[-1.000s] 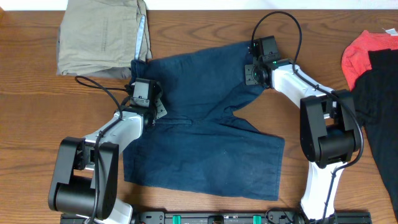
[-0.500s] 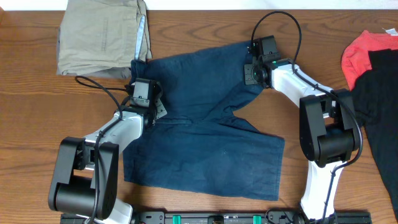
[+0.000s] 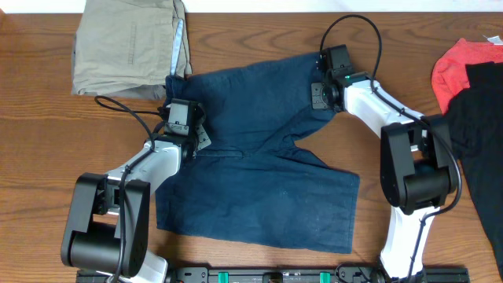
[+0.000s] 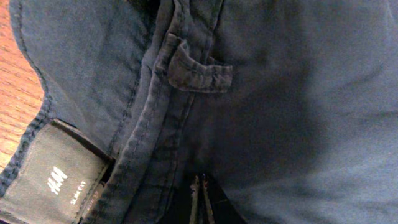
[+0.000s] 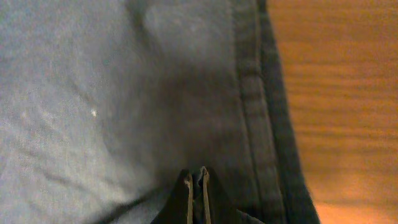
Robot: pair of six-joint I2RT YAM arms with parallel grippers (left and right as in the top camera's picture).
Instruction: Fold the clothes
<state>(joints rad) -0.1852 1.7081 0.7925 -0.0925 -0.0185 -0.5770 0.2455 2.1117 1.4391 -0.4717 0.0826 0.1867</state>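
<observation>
Your right fingers (image 5: 186, 193) have just clenched on the leg hem (image 5: 249, 93) of the shorts (image 3: 259, 157), which lie spread on the counter (image 3: 47, 157). Your left fingers (image 4: 194, 202) stay pinched at the waistband (image 4: 155, 124), so both ends look ready to lift for the fold.

A brown wood-grain table (image 3: 47, 134) carries a pair of dark navy blue denim-like shorts (image 3: 259, 181) spread flat near its middle, a folded khaki-tan garment (image 3: 126, 47) just beside them at far left, and a crumpled red garment (image 3: 456, 67) touching a black garment (image 3: 483, 134) at right
</observation>
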